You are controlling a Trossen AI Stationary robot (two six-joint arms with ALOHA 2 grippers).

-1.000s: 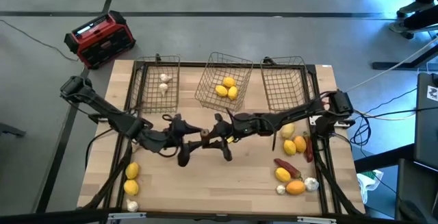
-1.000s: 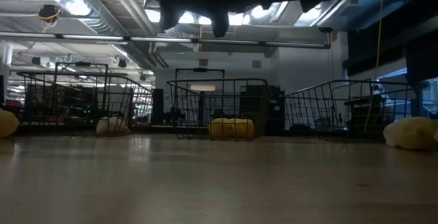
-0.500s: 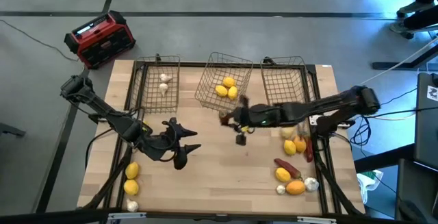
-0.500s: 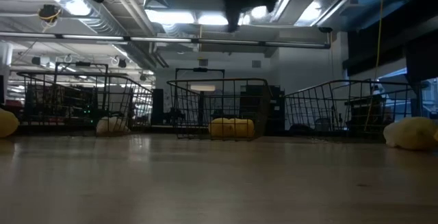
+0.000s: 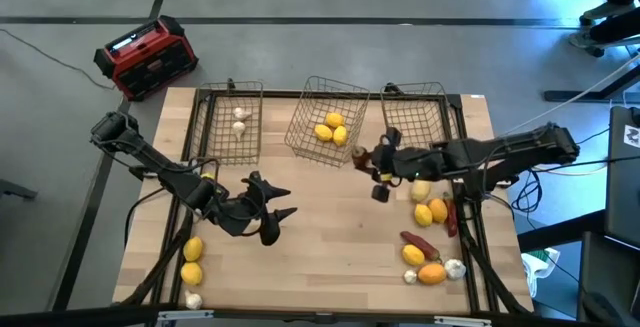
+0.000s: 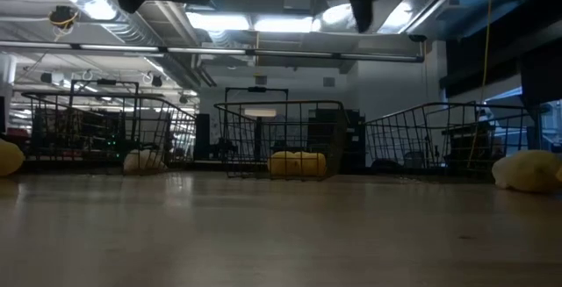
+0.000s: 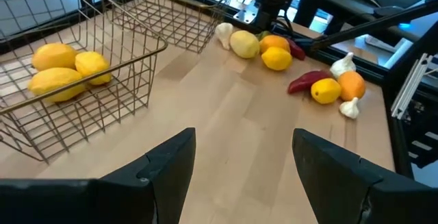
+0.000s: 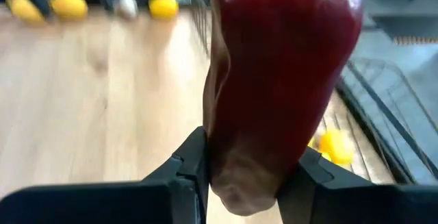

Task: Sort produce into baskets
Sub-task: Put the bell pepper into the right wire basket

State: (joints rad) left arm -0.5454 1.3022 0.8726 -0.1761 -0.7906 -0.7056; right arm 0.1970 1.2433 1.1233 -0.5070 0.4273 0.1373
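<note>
My right gripper (image 5: 368, 159) hangs over the table between the middle basket (image 5: 325, 117) and the right basket (image 5: 415, 122), shut on a dark red piece of produce (image 8: 280, 66). The middle basket holds yellow lemons (image 7: 58, 73); the left basket (image 5: 230, 122) holds white bulbs (image 5: 240, 119). My left gripper (image 5: 278, 214) hovers open over the table's left middle, with nothing between its fingers (image 7: 171, 169). Loose lemons, two orange pieces, bulbs and red pieces (image 5: 428, 237) lie at the near right. My right gripper pinches the dark red piece between its two fingers (image 8: 188, 172), at one end of the piece (image 8: 229, 159). The rest of the piece stands out beyond the fingertips. The gripper comes from the table's right, slanting downward. The piece is lifted clear of the table.
A red-and-black box (image 5: 145, 57) sits on the floor beyond the table's far left corner. Two lemons (image 5: 192, 262) and a bulb (image 5: 192, 300) lie at the near left. Bare wood (image 5: 340, 247) lies between the two arms.
My right gripper has drawn away from my left gripper at the table's middle, going up and toward the far right, to the gap between the middle and right baskets, carrying the dark red piece.
</note>
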